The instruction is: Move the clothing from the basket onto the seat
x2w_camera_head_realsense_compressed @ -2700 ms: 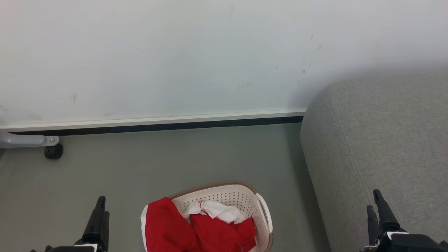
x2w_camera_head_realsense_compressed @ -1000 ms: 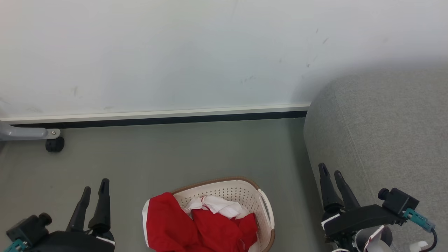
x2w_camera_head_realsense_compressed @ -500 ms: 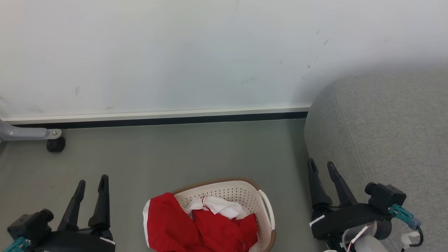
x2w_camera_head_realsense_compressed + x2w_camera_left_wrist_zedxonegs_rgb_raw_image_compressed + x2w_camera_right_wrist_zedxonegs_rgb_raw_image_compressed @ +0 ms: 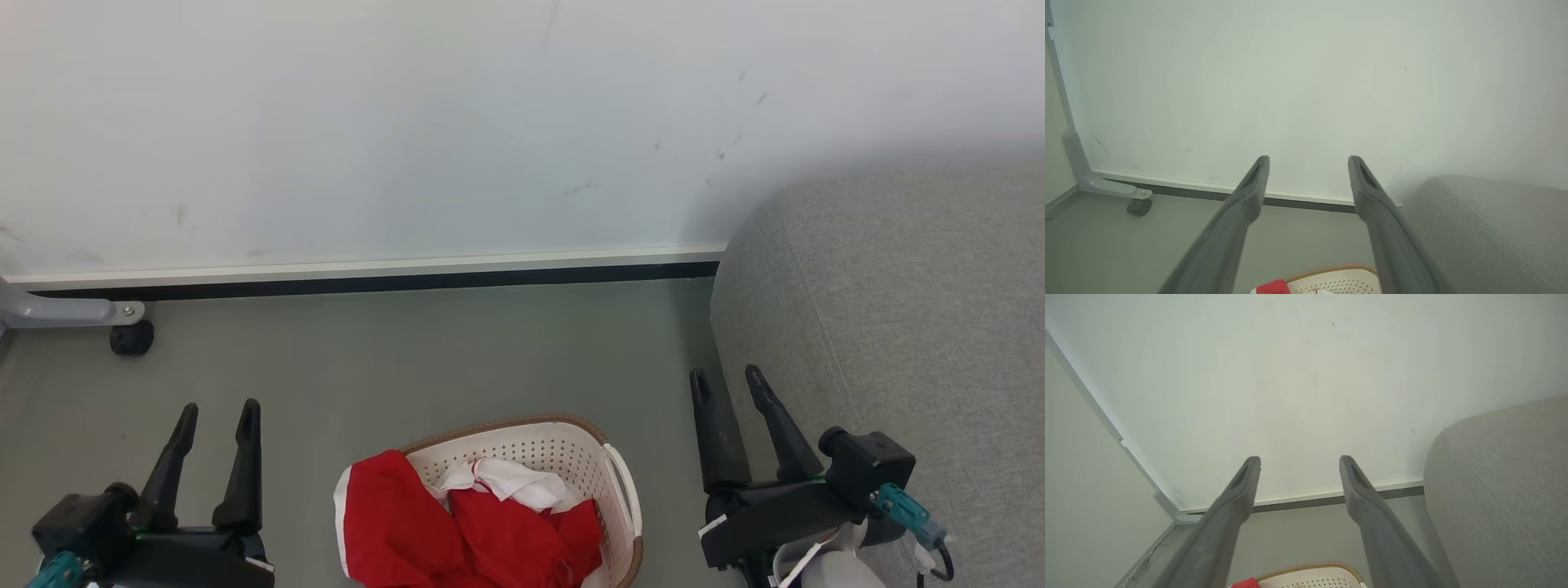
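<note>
- Clothing: heaped inside the basket, one red fold draped over the basket's left rim; not yet grasped.
- Seat: right of the basket, no garment on it.
- Left gripper: left of the basket, fingers spread, empty.
- Right gripper: right of the basket, fingers spread, empty; grasp, lift and transfer remain.

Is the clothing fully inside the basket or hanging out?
Partly out: the clothing is heaped in the basket, with one red fold draped over its left rim.

Red/white clothing heaped in cream basket beside grey seat.
</note>
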Motion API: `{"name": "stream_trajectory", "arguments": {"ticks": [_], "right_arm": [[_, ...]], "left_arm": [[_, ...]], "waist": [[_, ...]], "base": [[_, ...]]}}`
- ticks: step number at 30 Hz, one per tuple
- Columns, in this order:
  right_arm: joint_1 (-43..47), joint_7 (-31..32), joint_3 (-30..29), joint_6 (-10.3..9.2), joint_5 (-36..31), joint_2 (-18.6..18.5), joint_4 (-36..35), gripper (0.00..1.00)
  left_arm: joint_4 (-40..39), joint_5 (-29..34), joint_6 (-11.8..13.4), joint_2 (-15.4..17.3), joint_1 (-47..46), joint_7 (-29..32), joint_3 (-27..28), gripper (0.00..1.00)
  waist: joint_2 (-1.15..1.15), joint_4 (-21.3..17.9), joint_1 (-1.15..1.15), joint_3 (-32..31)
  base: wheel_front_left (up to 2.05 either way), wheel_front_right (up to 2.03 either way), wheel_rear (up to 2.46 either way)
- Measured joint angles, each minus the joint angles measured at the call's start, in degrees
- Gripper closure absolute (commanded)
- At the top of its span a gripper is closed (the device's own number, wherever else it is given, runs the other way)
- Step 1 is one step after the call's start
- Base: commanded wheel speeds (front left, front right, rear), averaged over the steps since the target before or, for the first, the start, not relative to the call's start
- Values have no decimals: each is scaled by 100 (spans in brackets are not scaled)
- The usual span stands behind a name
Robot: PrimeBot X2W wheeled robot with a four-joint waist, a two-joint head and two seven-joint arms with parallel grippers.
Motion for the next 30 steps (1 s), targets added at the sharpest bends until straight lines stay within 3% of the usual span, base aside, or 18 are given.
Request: {"name": "stream_trajectory", "arguments": {"ticks": [9, 30], "right_arm": [[-92, -153, 200, -102, -610, -3, -57, 0], [-86, -176, 231, -102, -687, 23, -192, 0]], "left_arm": [[-90, 598, -4, 64, -1, -152, -20, 0], [-308, 623, -85, 47, 37, -170, 197, 0]], "waist": [[0, -3, 0, 5], [0, -132, 0, 211]], "base": [[0, 0, 0], [0, 0, 0]]}}
